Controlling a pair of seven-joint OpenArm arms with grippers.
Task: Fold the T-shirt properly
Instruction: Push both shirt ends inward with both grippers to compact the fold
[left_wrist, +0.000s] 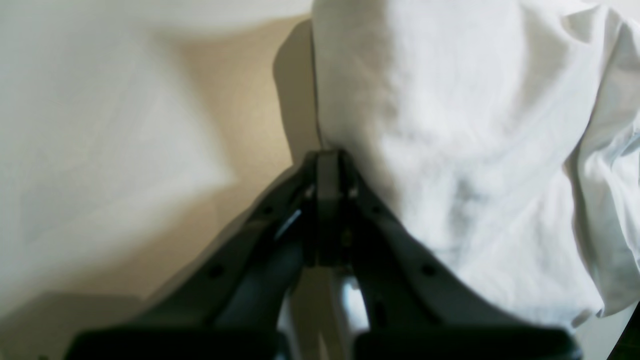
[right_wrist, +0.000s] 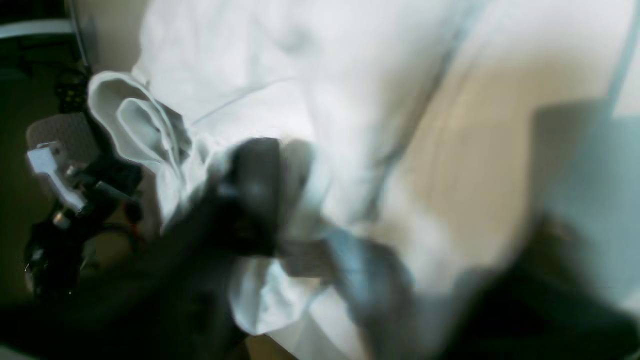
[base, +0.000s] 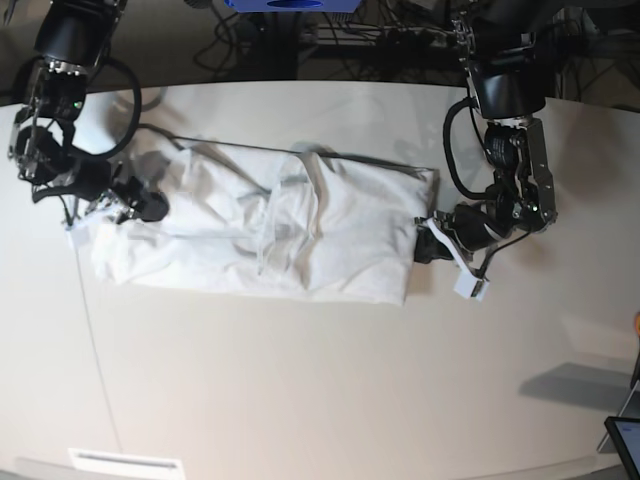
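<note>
- Our left gripper (left_wrist: 330, 160) had its jaws pressed together, clamped on the hemmed edge of the T-shirt (left_wrist: 450, 150); in the left wrist view the fingers met in a single dark wedge and the white cloth rose straight up and away from their tips.
- Left of that gripper in the same view lay the bare tabletop (left_wrist: 100, 150), with the shirt's shadow falling just beside the fingers.
- Our right gripper (right_wrist: 285, 200) was badly blurred in its wrist view; we saw bunched white fabric of the T-shirt (right_wrist: 310, 75) wrapped around and between the dark fingers (right_wrist: 255, 190), touching both, but we could not tell whether the jaws had fully closed on it.
- A looped fold of sleeve or hem stood up just to the left of the right gripper's fingers in that view.
- From the base view, the T-shirt (base: 270, 225) lay stretched in a long, folded band on the table (base: 320, 400), between our two grippers.
- The left gripper (base: 432, 240) sat at the shirt's end on that view's right, touching the cloth edge.
- The right gripper (base: 140, 208) sat at the opposite end, its tip buried in the rumpled cloth.
</note>
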